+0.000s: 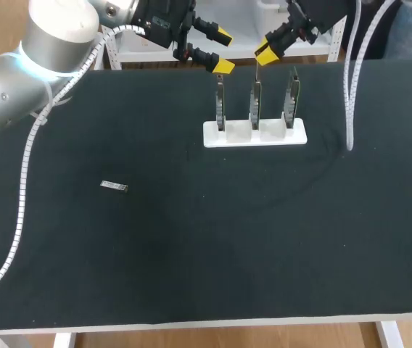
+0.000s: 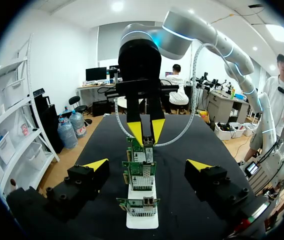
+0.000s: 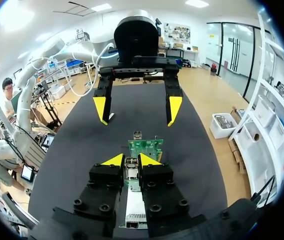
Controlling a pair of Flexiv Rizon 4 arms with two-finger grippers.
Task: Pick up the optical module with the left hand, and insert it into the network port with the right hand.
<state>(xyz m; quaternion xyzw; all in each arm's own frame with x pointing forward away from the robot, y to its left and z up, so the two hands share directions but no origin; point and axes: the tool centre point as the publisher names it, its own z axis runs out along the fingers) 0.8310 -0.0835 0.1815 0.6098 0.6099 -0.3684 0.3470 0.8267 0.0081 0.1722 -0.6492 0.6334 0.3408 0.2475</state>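
Observation:
A white holder at the back of the black mat carries three upright green circuit boards. My right gripper hangs over the right-hand boards, its fingers shut on a small silver optical module just above a board's top edge. My left gripper hovers wide open to the left of the holder, holding nothing and facing the row of boards. In the left wrist view my right gripper stands over the farthest board. A second small silver module lies flat on the mat at the left.
A white corrugated hose hangs from the right arm down to the mat, right of the holder. The left arm's hose drapes along the mat's left side. The mat's front half holds only that hose.

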